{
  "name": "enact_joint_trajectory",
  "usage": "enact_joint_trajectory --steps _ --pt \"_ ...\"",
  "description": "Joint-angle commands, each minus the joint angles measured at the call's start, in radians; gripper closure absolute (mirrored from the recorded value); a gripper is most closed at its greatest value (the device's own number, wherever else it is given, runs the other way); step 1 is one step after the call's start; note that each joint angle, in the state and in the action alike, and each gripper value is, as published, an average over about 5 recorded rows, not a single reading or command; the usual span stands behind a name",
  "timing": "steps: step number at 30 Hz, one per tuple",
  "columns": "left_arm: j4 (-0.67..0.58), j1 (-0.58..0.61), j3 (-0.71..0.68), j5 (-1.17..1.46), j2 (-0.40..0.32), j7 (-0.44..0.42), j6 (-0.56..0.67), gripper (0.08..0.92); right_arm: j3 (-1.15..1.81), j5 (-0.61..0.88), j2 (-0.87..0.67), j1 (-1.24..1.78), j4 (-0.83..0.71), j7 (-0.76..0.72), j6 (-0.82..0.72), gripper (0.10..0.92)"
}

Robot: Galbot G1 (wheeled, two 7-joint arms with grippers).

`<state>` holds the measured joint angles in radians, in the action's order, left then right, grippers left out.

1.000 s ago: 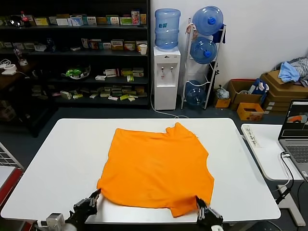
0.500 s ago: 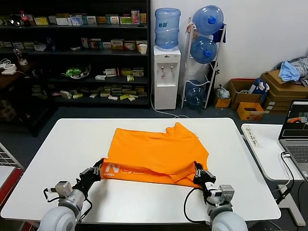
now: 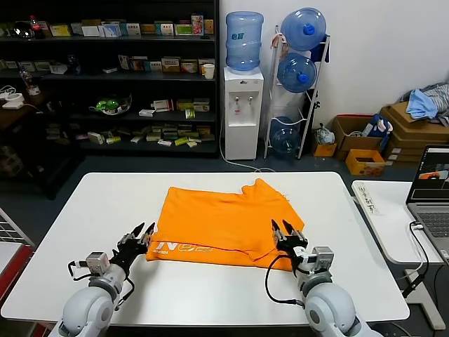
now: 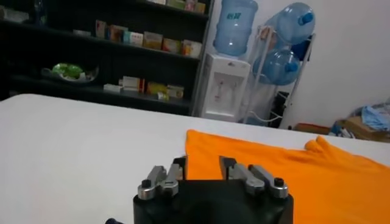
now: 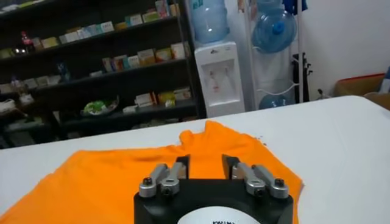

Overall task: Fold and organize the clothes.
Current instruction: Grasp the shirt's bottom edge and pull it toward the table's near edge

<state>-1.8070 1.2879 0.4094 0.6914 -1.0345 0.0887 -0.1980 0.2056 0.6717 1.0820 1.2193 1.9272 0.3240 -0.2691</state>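
The orange T-shirt point(image 3: 224, 214) lies on the white table point(image 3: 98, 210), its near part folded back over itself so white lettering point(image 3: 184, 247) shows along the near left edge. My left gripper point(image 3: 140, 235) is open at the fold's left corner, its fingers spread beside the cloth. My right gripper point(image 3: 284, 230) is open over the fold's right corner. In the left wrist view the open gripper point(image 4: 203, 164) faces the shirt point(image 4: 292, 176). In the right wrist view the open gripper point(image 5: 205, 163) sits over the shirt point(image 5: 109, 176). Neither holds any cloth.
A side table point(image 3: 382, 210) with a laptop point(image 3: 431, 189) stands to the right. A water dispenser point(image 3: 242, 112), a bottle rack point(image 3: 298, 77) and dark shelves point(image 3: 105, 77) stand beyond the table. A pale blue cloth heap point(image 3: 424, 102) lies on cardboard boxes at far right.
Both grippers carried the shirt's near hem away from me and folded it over, showing the lettering. They have since let go and now stand open at the fold's corners.
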Motion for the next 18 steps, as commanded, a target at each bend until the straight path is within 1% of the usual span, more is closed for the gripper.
enact_joint_trajectory --steps 1,4,6,8,11,18 --pt "-0.026 0.125 0.043 -0.1 0.011 -0.036 0.017 0.424 0.063 -0.236 -0.041 0.139 0.04 -0.094 0.04 0.412" --pt "-0.011 0.207 0.05 -0.128 -0.002 -0.068 0.05 0.337 0.114 -0.296 -0.065 0.242 0.042 -0.123 0.07 0.325" --pt "0.003 0.238 0.05 -0.142 -0.016 -0.087 0.07 0.285 0.147 -0.292 -0.069 0.3 0.039 -0.136 0.07 0.267" --pt "0.015 0.247 0.048 -0.15 -0.029 -0.102 0.083 0.23 0.169 -0.269 -0.067 0.345 0.036 -0.145 0.059 0.227" --pt "0.036 0.23 0.042 -0.154 -0.04 -0.115 0.095 0.186 0.183 -0.22 -0.056 0.374 0.028 -0.149 0.029 0.206" --pt "0.082 0.165 0.039 -0.145 -0.044 -0.118 0.105 0.177 0.166 -0.156 -0.03 0.333 0.006 -0.151 -0.009 0.203"
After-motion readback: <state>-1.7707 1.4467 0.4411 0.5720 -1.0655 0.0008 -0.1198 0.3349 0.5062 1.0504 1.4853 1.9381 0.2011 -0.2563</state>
